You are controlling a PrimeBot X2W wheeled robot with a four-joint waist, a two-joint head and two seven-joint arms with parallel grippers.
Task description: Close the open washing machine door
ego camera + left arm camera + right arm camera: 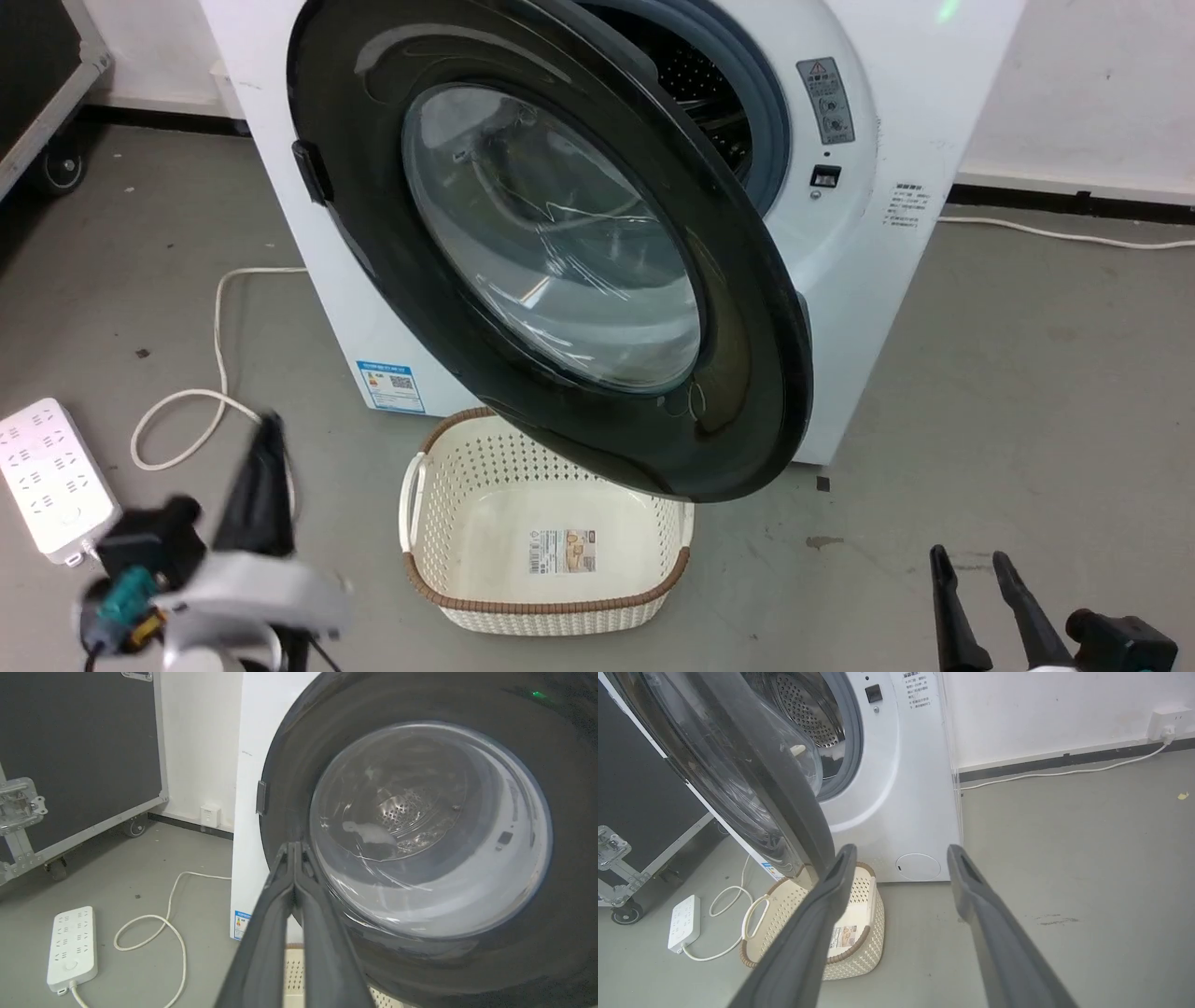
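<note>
The washing machine door [747, 308] hangs open, its glossy black rim and bulging glass window facing me, with the small black handle [313, 173] on its left edge. Behind it the white washing machine [840, 233] shows its grey gasket and steel drum [700, 84]. My left gripper [271, 429] is shut with nothing in it, low at the left, short of the door; in the left wrist view its tips [295, 847] point at the door rim [285, 788] below the handle [261, 797]. My right gripper [971, 560] stands open at the lower right, apart from the door [752, 765].
A cream perforated basket [551, 597] sits on the floor under the open door. A white power strip [47, 476] and its looped cord [215, 392] lie at the left. A black wheeled case [79, 742] stands further left. Bare grey floor [1027, 373] extends to the right.
</note>
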